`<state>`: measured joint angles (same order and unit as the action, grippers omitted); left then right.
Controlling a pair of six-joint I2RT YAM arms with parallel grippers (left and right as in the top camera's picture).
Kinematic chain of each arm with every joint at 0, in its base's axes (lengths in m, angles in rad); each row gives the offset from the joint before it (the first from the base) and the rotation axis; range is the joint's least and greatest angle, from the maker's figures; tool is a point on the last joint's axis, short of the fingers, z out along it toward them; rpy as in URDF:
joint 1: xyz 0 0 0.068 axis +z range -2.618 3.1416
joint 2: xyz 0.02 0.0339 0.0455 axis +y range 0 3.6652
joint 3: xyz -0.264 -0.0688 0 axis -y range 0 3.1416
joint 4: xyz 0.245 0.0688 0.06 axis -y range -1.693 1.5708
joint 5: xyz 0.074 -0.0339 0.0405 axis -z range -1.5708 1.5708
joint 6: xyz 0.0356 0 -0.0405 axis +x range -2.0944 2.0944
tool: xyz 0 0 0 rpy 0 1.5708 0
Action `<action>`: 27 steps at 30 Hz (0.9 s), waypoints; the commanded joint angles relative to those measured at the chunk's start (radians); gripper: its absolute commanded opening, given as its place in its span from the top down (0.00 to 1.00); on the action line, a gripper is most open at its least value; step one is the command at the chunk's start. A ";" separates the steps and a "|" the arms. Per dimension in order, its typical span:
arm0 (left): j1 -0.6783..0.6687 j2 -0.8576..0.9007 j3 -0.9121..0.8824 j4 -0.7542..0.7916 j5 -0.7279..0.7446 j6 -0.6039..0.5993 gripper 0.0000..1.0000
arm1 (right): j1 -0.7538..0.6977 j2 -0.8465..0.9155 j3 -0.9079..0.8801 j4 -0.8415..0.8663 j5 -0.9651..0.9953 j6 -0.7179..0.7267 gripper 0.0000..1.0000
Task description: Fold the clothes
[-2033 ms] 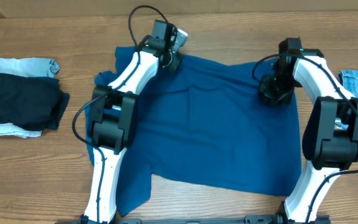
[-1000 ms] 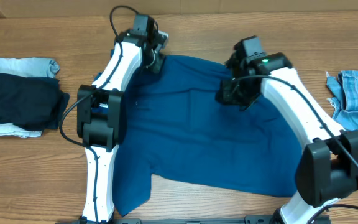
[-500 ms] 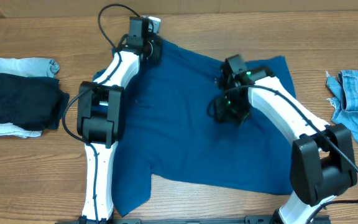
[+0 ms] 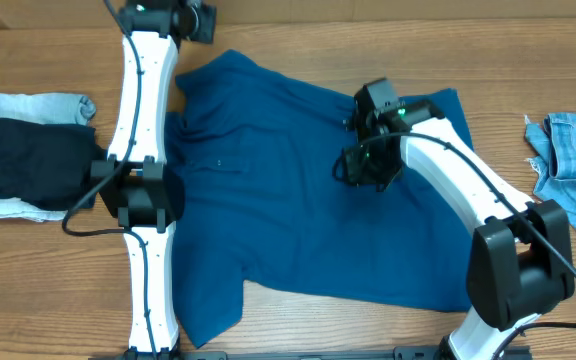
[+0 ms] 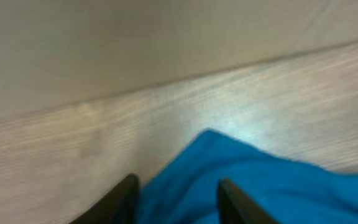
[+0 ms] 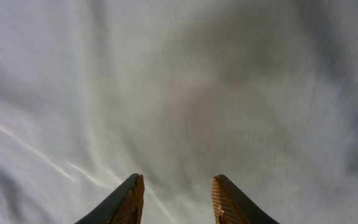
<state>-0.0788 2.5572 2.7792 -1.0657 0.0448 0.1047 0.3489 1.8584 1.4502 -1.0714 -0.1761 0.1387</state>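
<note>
The royal-blue polo shirt (image 4: 298, 200) lies spread across the middle of the wooden table, with a sleeve at the front left. My left gripper (image 4: 203, 20) is open at the far back left, just beyond the shirt's back corner. In the left wrist view its fingers (image 5: 176, 199) stand apart, with the shirt's edge (image 5: 260, 186) lying between and ahead of them. My right gripper (image 4: 358, 168) is open low over the shirt's upper middle. In the right wrist view its fingers (image 6: 176, 199) are apart over washed-out cloth (image 6: 179, 93) and hold nothing.
A near-black folded garment (image 4: 28, 160) lies at the left edge on pale blue pieces (image 4: 38, 103). A light-blue frayed denim piece (image 4: 573, 150) lies at the right edge. Bare wood (image 4: 528, 60) shows behind the shirt.
My left gripper has left the shirt's back-left corner and moved back and left, off the cloth. My right gripper came in from the right edge to the shirt's middle and has since barely moved.
</note>
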 commanded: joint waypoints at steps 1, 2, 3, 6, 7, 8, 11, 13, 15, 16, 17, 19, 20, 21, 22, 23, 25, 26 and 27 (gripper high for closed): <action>-0.027 -0.008 0.215 -0.232 0.033 -0.020 0.52 | -0.046 -0.024 0.154 -0.057 0.007 -0.004 0.49; -0.035 -0.009 0.259 -0.310 0.033 -0.020 0.54 | -0.070 -0.024 0.193 -0.077 0.007 -0.001 0.46; -0.046 -0.009 0.308 -0.385 0.027 -0.024 0.55 | -0.098 -0.024 0.222 -0.088 0.007 -0.001 0.41; -0.066 -0.054 0.363 -0.529 -0.020 -0.053 0.57 | -0.208 -0.024 0.296 -0.122 -0.013 0.048 0.38; -0.071 -0.079 0.363 -0.558 -0.061 -0.053 0.58 | -0.235 -0.024 0.311 -0.132 -0.023 0.048 0.38; -0.077 -0.111 0.363 -0.587 -0.109 -0.054 0.59 | -0.258 -0.024 0.327 -0.140 -0.033 0.047 0.38; -0.082 -0.277 0.363 -0.624 -0.197 -0.092 0.59 | -0.322 -0.024 0.369 -0.152 -0.047 0.047 0.31; -0.080 -0.380 0.362 -0.624 -0.244 -0.109 0.52 | -0.347 -0.024 0.375 -0.143 -0.047 0.047 0.26; -0.077 -0.490 0.362 -0.624 -0.271 -0.131 0.46 | -0.371 -0.024 0.375 -0.153 -0.047 0.048 0.25; -0.077 -0.534 0.362 -0.624 -0.277 -0.148 0.44 | -0.380 -0.024 0.375 -0.169 -0.047 0.047 0.25; -0.077 -0.558 0.362 -0.624 -0.284 -0.164 0.44 | -0.389 -0.024 0.375 -0.185 -0.047 0.047 0.25; -0.077 -0.621 0.359 -0.624 -0.289 -0.173 0.43 | -0.409 -0.024 0.375 -0.217 -0.047 0.047 0.24; -0.077 -0.653 0.348 -0.624 -0.288 -0.173 0.42 | -0.413 -0.024 0.375 -0.229 -0.047 0.047 0.24; -0.077 -0.695 0.318 -0.624 -0.289 -0.172 0.42 | -0.417 -0.024 0.375 -0.243 -0.047 0.047 0.24; -0.077 -0.730 0.280 -0.624 -0.288 -0.172 0.41 | -0.417 -0.024 0.375 -0.250 -0.047 0.047 0.24; -0.077 -0.778 0.216 -0.624 -0.289 -0.172 0.41 | -0.417 -0.024 0.375 -0.259 -0.047 0.047 0.24; -0.077 -0.888 -0.003 -0.624 -0.271 -0.176 0.41 | -0.417 -0.024 0.375 -0.273 -0.053 0.047 0.20; -0.077 -0.916 -0.090 -0.624 -0.254 -0.177 0.41 | -0.417 -0.024 0.375 -0.275 -0.063 0.047 0.14; -0.077 -0.943 -0.218 -0.624 -0.237 -0.176 0.40 | -0.417 -0.024 0.375 -0.277 -0.070 0.048 0.07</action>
<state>-0.1574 1.6909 2.7750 -1.6886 -0.2199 -0.0536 -0.0647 1.8568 1.7973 -1.3476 -0.2218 0.1856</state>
